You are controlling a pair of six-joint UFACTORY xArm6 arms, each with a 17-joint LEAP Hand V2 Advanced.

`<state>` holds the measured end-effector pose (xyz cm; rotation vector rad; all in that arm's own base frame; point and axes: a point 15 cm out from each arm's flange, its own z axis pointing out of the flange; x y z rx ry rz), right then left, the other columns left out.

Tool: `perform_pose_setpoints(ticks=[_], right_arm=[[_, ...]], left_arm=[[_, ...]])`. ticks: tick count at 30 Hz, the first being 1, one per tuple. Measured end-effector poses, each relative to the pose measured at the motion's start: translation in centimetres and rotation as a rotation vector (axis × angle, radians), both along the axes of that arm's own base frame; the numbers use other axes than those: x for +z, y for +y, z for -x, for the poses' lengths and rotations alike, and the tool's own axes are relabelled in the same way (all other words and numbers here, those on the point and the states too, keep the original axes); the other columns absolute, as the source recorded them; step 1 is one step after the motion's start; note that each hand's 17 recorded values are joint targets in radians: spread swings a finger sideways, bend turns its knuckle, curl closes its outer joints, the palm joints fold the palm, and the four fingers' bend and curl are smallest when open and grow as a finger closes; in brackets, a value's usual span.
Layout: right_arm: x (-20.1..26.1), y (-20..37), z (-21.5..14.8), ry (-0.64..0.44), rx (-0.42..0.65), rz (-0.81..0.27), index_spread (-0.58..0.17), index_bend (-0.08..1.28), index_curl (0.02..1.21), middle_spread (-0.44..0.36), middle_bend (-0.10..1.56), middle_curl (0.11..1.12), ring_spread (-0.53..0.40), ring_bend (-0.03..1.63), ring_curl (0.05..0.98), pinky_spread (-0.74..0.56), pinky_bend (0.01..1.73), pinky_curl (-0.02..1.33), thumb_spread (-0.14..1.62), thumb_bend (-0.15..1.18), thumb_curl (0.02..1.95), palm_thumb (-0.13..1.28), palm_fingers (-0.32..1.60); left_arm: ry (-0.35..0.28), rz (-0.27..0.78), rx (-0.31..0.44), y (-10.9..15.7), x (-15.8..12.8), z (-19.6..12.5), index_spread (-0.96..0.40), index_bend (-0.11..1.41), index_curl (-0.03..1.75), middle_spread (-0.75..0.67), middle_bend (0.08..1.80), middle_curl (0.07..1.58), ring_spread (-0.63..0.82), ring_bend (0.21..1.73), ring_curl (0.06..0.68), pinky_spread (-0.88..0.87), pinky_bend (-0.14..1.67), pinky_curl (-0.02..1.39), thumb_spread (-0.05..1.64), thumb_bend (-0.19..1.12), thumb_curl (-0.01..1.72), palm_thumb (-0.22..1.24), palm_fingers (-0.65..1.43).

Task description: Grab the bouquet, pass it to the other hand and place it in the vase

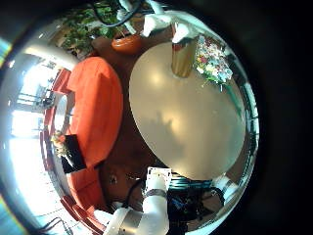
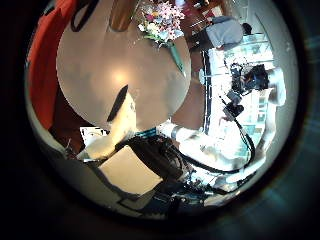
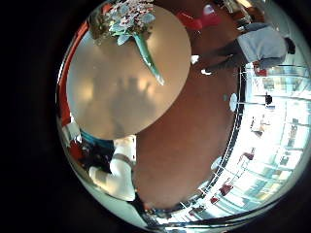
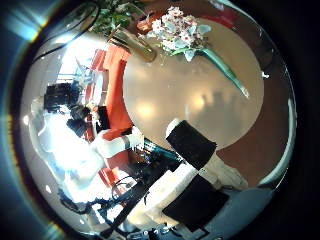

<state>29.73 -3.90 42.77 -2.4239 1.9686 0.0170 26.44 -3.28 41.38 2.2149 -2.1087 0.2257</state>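
The bouquet [image 4: 185,35] lies on the round table [image 4: 210,115], its flower heads next to the vase and its long stem [image 4: 230,75] pointing along the table's right side. It also shows in the right little finger side palm view [image 3: 131,24], the left thumb side palm view [image 2: 160,25] and the left little finger side palm view [image 1: 213,61]. The cylindrical vase [image 1: 183,54] stands upright beside the flowers. My right hand [image 4: 195,160] hovers high over the table, open and holding nothing. My left hand [image 2: 125,150] is also above the table, away from the bouquet, with a finger [image 2: 120,105] held straight.
A curved sofa [image 1: 93,108] stands beside the table, with a potted plant [image 1: 83,34] behind it. A robot arm [image 1: 147,201] rises at the table's edge. The tabletop [image 3: 107,97] around the bouquet and vase is bare.
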Motion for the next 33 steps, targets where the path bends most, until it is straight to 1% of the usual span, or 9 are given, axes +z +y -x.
perform_pose_setpoints(ticks=[6, 10, 12, 16, 22, 24, 26, 30, 33], right_arm=[[-0.6, -1.4, -0.6, 0.028, -0.033, -0.006, -0.357, 0.17, 0.31, -0.016, 0.21, 0.37, 0.153, 0.4, 0.235, 0.37, 0.24, 0.28, 1.29, -0.01, 0.29, 0.49, 0.34], [0.3, -2.1, -1.0, 0.014, -0.054, -0.004, -0.354, 0.17, 0.31, -0.007, 0.21, 0.37, 0.154, 0.39, 0.234, 0.37, 0.24, 0.28, 1.29, -0.01, 0.29, 0.49, 0.34], [0.4, -2.4, -0.8, 0.022, -0.063, -0.006, -0.355, 0.17, 0.31, -0.006, 0.21, 0.37, 0.151, 0.4, 0.233, 0.37, 0.24, 0.28, 1.29, -0.01, 0.29, 0.49, 0.35], [0.6, -3.5, -0.4, 0.024, -0.099, -0.007, -0.357, 0.17, 0.31, -0.004, 0.21, 0.37, 0.147, 0.4, 0.233, 0.37, 0.23, 0.28, 1.29, -0.01, 0.29, 0.49, 0.36], [-1.0, -5.9, -0.6, 0.068, -0.175, -0.026, -0.356, 0.17, 0.31, 0.005, 0.21, 0.37, 0.127, 0.43, 0.236, 0.36, 0.23, 0.28, 1.29, -0.01, 0.29, 0.49, 0.39], [-2.1, -7.0, -1.0, 0.1, -0.204, -0.038, -0.353, 0.12, 0.29, -0.007, 0.2, 0.36, 0.076, 0.53, 0.255, 0.34, 0.26, 0.28, 1.29, -0.01, 0.29, 0.49, 0.46], [-2.8, -8.2, -1.7, 0.122, -0.231, -0.047, -0.345, 0.12, 0.27, -0.013, 0.22, 0.37, 0.035, 0.6, 0.276, 0.31, 0.28, 0.28, 1.28, -0.01, 0.29, 0.5, 0.49], [-4.8, -10.9, -5.2, 0.187, -0.276, -0.07, -0.316, 0.12, 0.25, -0.022, 0.23, 0.38, -0.052, 0.71, 0.311, 0.24, 0.34, 0.3, 1.24, -0.02, 0.3, 0.5, 0.5], [-7.5, -12.7, -7.8, 0.248, -0.312, -0.089, -0.289, 0.14, 0.25, -0.03, 0.26, 0.39, -0.097, 0.75, 0.328, 0.18, 0.39, 0.3, 1.19, -0.02, 0.32, 0.51, 0.49]], left_arm=[[-0.007, 0.017, -0.003, -0.4, 0.7, 0.3, -0.02, 0.19, 0.4, 0.26, 0.2, 0.35, 0.48, 0.44, 0.197, 0.48, 0.18, 0.27, 1.13, -0.02, 0.35, 0.48, 0.26], [-0.019, 0.015, -0.005, -0.3, 1.2, 0.3, -0.02, 0.19, 0.4, 0.26, 0.2, 0.35, 0.48, 0.44, 0.195, 0.48, 0.18, 0.27, 1.13, -0.02, 0.36, 0.48, 0.26], [-0.014, 0.013, -0.008, -0.4, 1.1, 0.4, -0.02, 0.19, 0.4, 0.26, 0.2, 0.35, 0.48, 0.44, 0.195, 0.48, 0.18, 0.27, 1.13, -0.02, 0.36, 0.48, 0.26], [0.024, 0.011, -0.039, -1.0, 0.4, 1.2, -0.02, 0.19, 0.41, 0.26, 0.19, 0.35, 0.49, 0.44, 0.191, 0.48, 0.18, 0.26, 1.13, -0.02, 0.36, 0.48, 0.26], [0.058, -0.023, -0.136, -2.8, -0.3, 1.9, -0.02, 0.2, 0.41, 0.26, 0.19, 0.35, 0.5, 0.44, 0.189, 0.48, 0.18, 0.26, 1.12, -0.02, 0.36, 0.48, 0.26], [0.083, -0.045, -0.176, -3.3, -0.5, 2.3, -0.02, 0.2, 0.41, 0.27, 0.19, 0.35, 0.5, 0.44, 0.188, 0.48, 0.19, 0.26, 1.12, -0.02, 0.36, 0.48, 0.26], [0.112, -0.054, -0.21, -4.0, -0.6, 2.9, -0.02, 0.2, 0.41, 0.27, 0.19, 0.34, 0.5, 0.44, 0.188, 0.48, 0.19, 0.26, 1.13, -0.03, 0.36, 0.47, 0.26], [0.174, -0.07, -0.278, -5.0, 0.0, 4.2, -0.03, 0.2, 0.42, 0.28, 0.18, 0.34, 0.5, 0.44, 0.188, 0.48, 0.19, 0.27, 1.12, -0.03, 0.36, 0.45, 0.25], [0.179, -0.081, -0.319, -5.4, 0.2, 4.4, -0.03, 0.2, 0.42, 0.29, 0.18, 0.33, 0.5, 0.43, 0.188, 0.48, 0.19, 0.27, 1.12, -0.02, 0.36, 0.44, 0.24]])
